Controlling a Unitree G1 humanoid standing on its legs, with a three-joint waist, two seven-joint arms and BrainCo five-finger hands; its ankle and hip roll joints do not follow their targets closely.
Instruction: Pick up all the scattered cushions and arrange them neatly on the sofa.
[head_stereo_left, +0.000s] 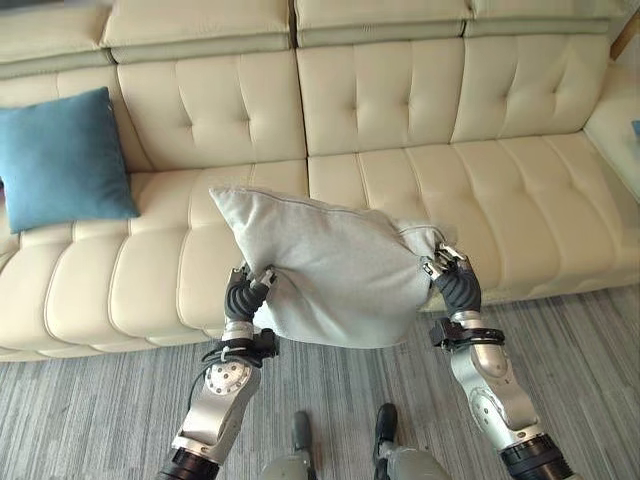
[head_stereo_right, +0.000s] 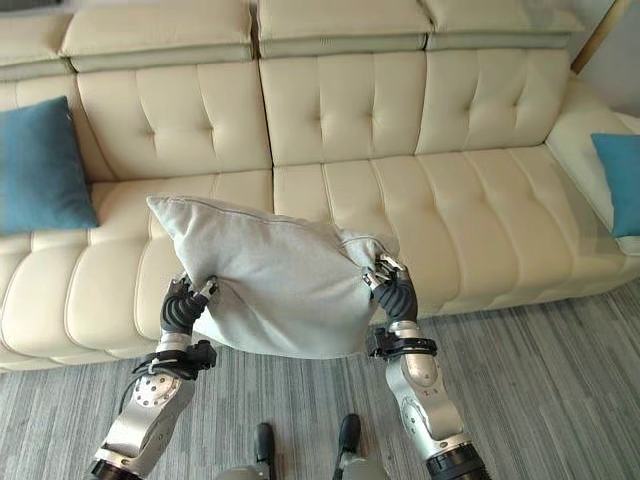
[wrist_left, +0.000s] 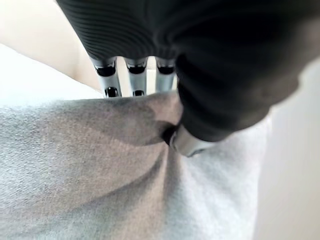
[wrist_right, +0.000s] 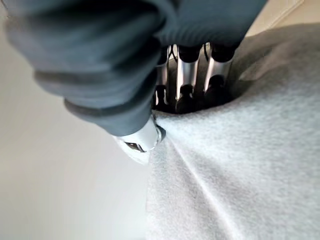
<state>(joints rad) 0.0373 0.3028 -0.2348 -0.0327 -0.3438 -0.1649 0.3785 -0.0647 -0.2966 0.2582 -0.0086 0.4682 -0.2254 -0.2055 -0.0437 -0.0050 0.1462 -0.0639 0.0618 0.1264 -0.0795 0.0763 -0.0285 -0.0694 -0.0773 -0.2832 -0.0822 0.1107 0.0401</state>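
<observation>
- Left eye view: grey cushion at frame centre, held before the sofa; left hand and right hand pinch opposite edges; blue cushion upper left.
- Right eye view: second blue cushion at right edge.
- Wrist views: each thumb clamps fabric against fingers; carrying step; next, lift onto seat, release upright.

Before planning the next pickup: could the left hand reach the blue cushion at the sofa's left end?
Probably not yet: the left hand and right hand both pinch the grey cushion, and the blue cushion sits well off to the left.
</observation>
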